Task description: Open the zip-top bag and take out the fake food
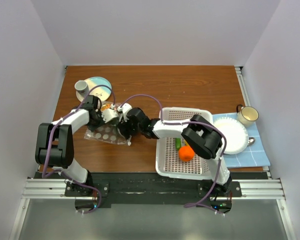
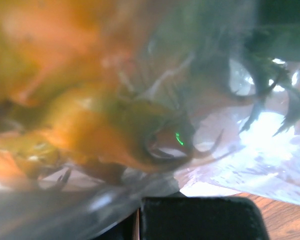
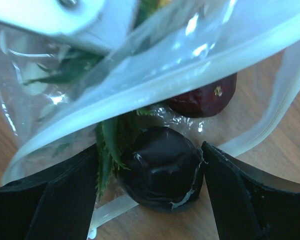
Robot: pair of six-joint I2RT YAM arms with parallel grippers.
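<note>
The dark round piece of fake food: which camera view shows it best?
The right wrist view: the dark round piece fills the centre, sharp, beside the zip-top bag's rim. Top external does not show it; left wrist is too blurred to tell.

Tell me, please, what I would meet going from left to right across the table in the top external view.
grey cup → zip-top bag → white basket → white plate

Brown wooden table: patterned plate and grey cup upper left, clear dotted zip-top bag left-centre, white perforated plastic basket lower middle, blue checked cloth right.
</note>
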